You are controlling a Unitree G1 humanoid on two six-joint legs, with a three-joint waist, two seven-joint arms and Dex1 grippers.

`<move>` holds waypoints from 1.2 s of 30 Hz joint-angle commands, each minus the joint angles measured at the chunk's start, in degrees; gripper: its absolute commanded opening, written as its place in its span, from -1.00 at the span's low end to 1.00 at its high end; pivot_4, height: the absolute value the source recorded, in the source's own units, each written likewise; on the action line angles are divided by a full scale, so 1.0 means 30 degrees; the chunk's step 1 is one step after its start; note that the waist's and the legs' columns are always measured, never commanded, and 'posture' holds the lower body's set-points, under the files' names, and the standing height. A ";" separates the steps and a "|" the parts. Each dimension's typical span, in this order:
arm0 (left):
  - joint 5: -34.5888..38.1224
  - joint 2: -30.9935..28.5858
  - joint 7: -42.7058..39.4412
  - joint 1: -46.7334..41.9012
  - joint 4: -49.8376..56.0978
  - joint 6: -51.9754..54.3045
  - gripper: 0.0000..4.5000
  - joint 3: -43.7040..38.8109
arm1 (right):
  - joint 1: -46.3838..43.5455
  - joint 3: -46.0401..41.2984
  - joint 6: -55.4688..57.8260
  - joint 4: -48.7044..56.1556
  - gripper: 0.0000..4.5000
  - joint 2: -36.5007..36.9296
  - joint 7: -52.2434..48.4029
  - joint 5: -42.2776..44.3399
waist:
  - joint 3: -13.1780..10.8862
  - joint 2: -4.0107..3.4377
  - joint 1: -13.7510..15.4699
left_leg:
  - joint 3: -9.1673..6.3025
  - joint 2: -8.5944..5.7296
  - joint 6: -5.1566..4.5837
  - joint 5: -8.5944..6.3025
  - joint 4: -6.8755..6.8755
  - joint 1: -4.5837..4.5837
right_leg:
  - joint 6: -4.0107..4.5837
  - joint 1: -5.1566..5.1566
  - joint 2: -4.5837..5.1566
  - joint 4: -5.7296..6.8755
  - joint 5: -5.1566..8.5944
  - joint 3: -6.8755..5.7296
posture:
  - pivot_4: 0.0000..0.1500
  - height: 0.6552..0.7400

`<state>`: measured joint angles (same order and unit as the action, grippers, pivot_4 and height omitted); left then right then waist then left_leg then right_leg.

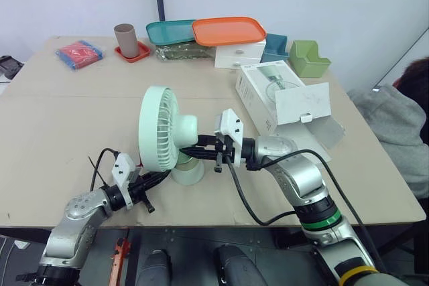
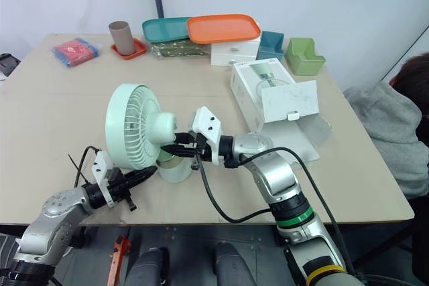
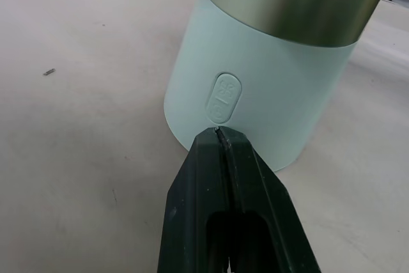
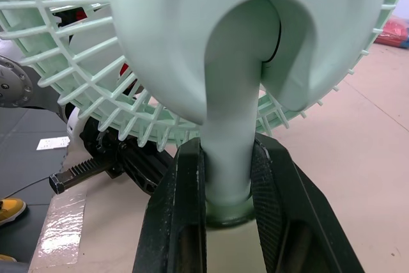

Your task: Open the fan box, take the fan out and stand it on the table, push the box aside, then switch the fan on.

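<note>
The mint-green fan (image 1: 161,128) stands upright on the table near its front edge, head facing left. My right gripper (image 4: 229,148) is shut on the fan's thin neck, just above the round base (image 1: 189,172). My left gripper (image 3: 218,133) is shut with nothing between its fingers. Its tip sits against the base (image 3: 268,75) just below the oval power button (image 3: 223,97). The white fan box (image 1: 275,95) lies open behind and to the right of the fan, its flap (image 1: 305,104) raised.
Along the back of the table (image 1: 67,118) are a brown cup (image 1: 125,37) on a red coaster, teal and orange trays (image 1: 228,30), a white drawer unit (image 1: 239,55), and teal and green bins (image 1: 307,58). A red packet (image 1: 79,53) lies far left. A person in grey (image 1: 395,125) sits right.
</note>
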<state>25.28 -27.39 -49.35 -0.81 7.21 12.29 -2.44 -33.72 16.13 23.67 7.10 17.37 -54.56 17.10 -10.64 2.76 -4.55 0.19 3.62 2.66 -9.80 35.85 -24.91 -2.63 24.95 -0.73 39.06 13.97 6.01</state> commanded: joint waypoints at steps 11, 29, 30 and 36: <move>0.0681 -0.0409 -0.0332 -0.0107 0.1011 -0.0217 -0.98 -0.0778 | 0.0222 0.0616 -0.0060 0.0520 -0.82 0.0015 -0.0150 -0.0091 | 0.0001 -0.0001 -0.0003 | 0.0001 0.0003 0.0000 0.0000 -0.0005 0.0011 | 0.0002 -0.0001 -0.0003 0.0000 0.0000 0.0001 | 1.00 1.00; 0.0722 -0.0363 -0.0265 -0.0373 0.1448 0.0127 -0.98 -0.0443 | 0.0066 0.0715 -0.0242 0.0208 -0.82 -0.0044 -0.0026 -0.0262 | 0.0001 -0.0001 0.0002 | 0.0003 0.0002 -0.0001 0.0000 -0.0007 0.0030 | 0.0005 -0.0019 -0.0003 0.0000 0.0002 0.0003 | 1.00 1.00; 0.0753 -0.0387 -0.0211 -0.0327 0.1697 0.0288 -0.98 -0.0377 | 0.0026 0.0690 -0.0215 0.0170 -0.82 -0.0096 0.0050 -0.0266 | 0.0001 -0.0001 0.0001 | 0.0003 0.0002 0.0000 0.0000 -0.0007 0.0030 | 0.0005 -0.0019 -0.0003 0.0000 0.0002 0.0003 | 1.00 1.00; 0.0901 -0.0274 0.0157 -0.0243 0.2636 0.0863 -0.98 -0.0265 | 0.0029 0.0663 -0.0155 0.0184 -0.82 -0.0149 0.0278 -0.0332 | 0.0001 -0.0001 0.0015 | 0.0004 0.0002 0.0000 0.0000 -0.0007 0.0039 | 0.0005 -0.0028 -0.0002 0.0000 0.0001 0.0004 | 1.00 1.00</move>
<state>26.85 -28.41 -49.00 -1.50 10.94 14.43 -3.72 -33.65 17.10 22.80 7.29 17.32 -53.89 16.46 -10.64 2.76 -4.51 0.20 3.63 2.66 -9.80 35.83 -24.78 -2.62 24.86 -0.74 39.06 13.97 6.02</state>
